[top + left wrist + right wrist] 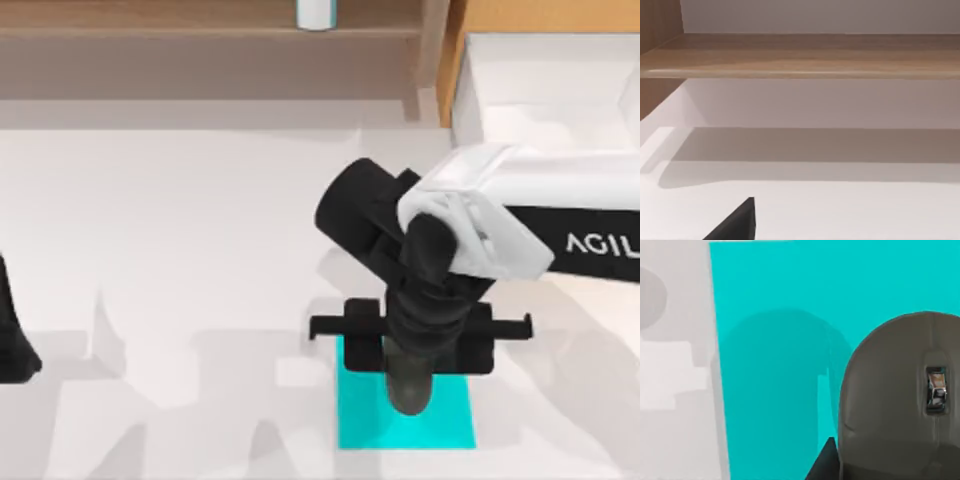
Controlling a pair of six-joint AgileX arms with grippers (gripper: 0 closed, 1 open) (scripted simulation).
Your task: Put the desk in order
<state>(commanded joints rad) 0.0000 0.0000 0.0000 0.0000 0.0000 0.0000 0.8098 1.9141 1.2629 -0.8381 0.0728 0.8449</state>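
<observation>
Our right gripper (408, 385) hangs over the cyan mat (450, 425), which lies toward the near edge of the worktop (180, 250), right of its middle. A dark grey computer mouse (900, 400) hangs in that gripper above the mat, its scroll wheel (936, 390) showing in the right wrist view, with one dark fingertip (822, 465) just beside its flank. The jaws are closed on the mouse.

Our left arm (15, 330) is parked at the worktop's left edge; one dark fingertip (737, 222) shows in the left wrist view, and we cannot tell how those jaws stand.

A brown wooden shelf (200, 35) runs along the far edge, with a small white object (315, 12) on it. At the far right corner stands a light-wood drawer unit (455, 60) with a white interior.
</observation>
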